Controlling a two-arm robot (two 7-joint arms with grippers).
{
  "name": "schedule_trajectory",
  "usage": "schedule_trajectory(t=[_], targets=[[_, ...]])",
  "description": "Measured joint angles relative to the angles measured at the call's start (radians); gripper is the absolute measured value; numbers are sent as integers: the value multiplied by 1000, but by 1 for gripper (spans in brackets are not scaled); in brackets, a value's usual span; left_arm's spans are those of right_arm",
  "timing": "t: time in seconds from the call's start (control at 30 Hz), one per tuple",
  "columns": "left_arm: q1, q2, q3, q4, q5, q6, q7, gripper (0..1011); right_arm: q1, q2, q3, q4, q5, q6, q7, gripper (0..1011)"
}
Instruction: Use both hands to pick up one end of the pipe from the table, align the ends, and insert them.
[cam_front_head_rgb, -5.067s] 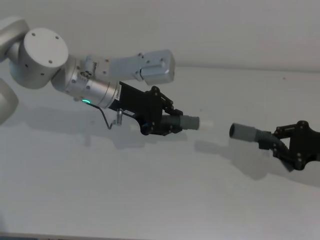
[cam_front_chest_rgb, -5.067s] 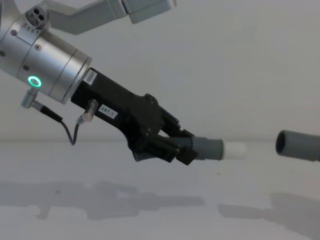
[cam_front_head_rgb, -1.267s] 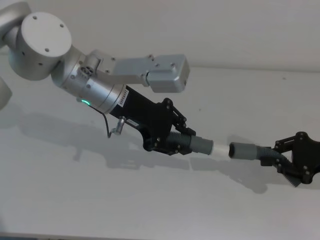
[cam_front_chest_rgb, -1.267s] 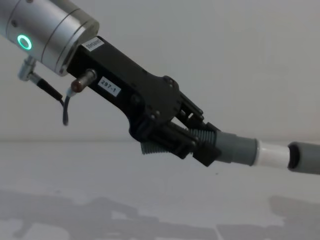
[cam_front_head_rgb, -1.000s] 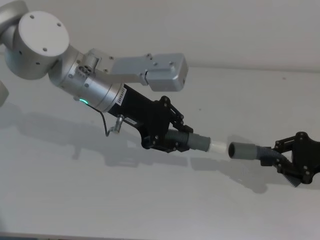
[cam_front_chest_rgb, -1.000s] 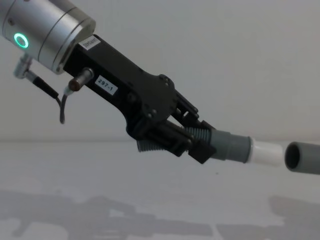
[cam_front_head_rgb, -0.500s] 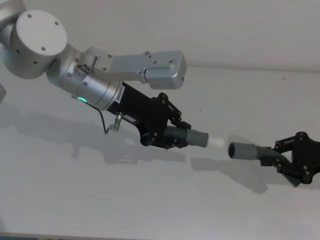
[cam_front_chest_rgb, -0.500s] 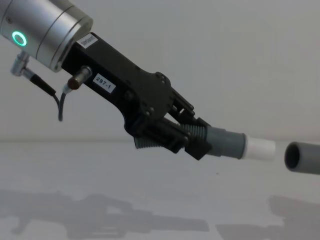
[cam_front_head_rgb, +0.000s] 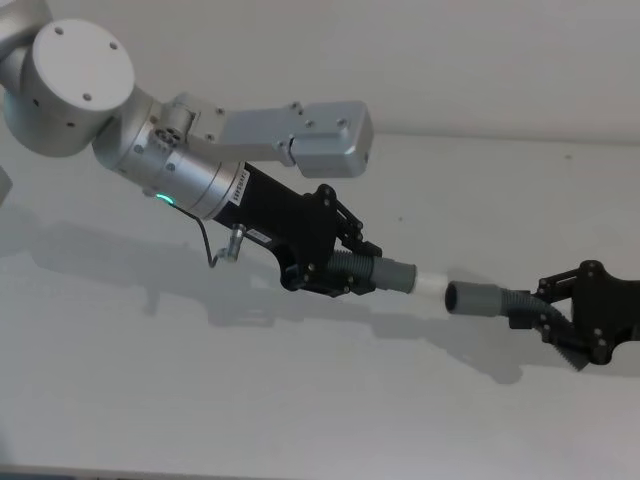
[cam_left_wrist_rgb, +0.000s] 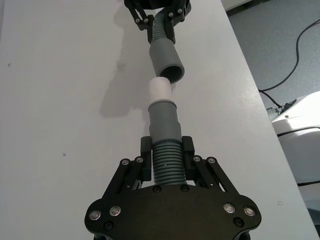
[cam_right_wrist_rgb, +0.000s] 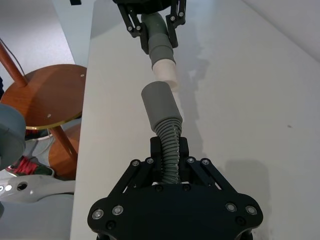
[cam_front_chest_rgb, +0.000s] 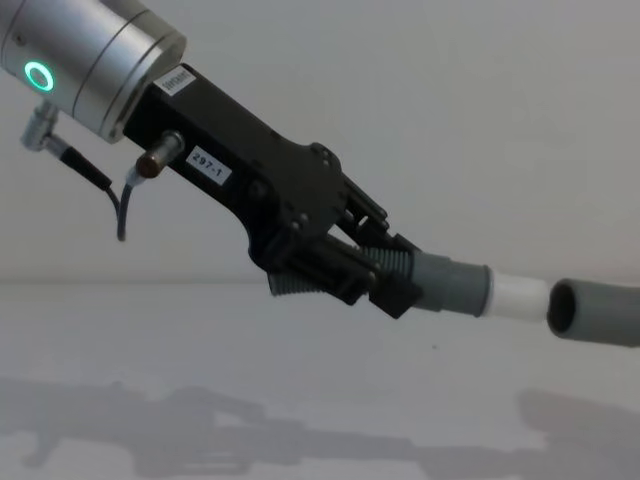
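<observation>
My left gripper (cam_front_head_rgb: 345, 272) is shut on the ribbed part of one pipe piece (cam_left_wrist_rgb: 164, 122), held above the white table (cam_front_head_rgb: 300, 400). That piece's grey collar carries a white tube tip (cam_front_head_rgb: 428, 282). My right gripper (cam_front_head_rgb: 532, 308) is shut on the ribbed part of the other pipe piece (cam_right_wrist_rgb: 160, 107). The dark socket mouth (cam_front_head_rgb: 455, 297) of this piece faces the tip. In the chest view the tip (cam_front_chest_rgb: 520, 295) reaches the socket's rim (cam_front_chest_rgb: 562, 307). In the left wrist view the tip (cam_left_wrist_rgb: 161, 89) sits slightly off the socket's (cam_left_wrist_rgb: 167, 60) axis. It has not gone in yet.
A wooden stool (cam_right_wrist_rgb: 50, 95) stands off the table's edge beside the right arm. Floor with a black cable (cam_left_wrist_rgb: 295, 55) lies past the same table edge. A pale wall (cam_front_chest_rgb: 450, 100) rises behind the table.
Over the last second the left gripper drew its piece back a little. The right gripper then carried the socket piece left, closing the gap to the white tip.
</observation>
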Motion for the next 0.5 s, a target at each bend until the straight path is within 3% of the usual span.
schedule_trajectory(t=[0.5], targets=[[-3,2,2,4,-5,1,2,343,17,-9,-19,-1,-2,12,-4,176]])
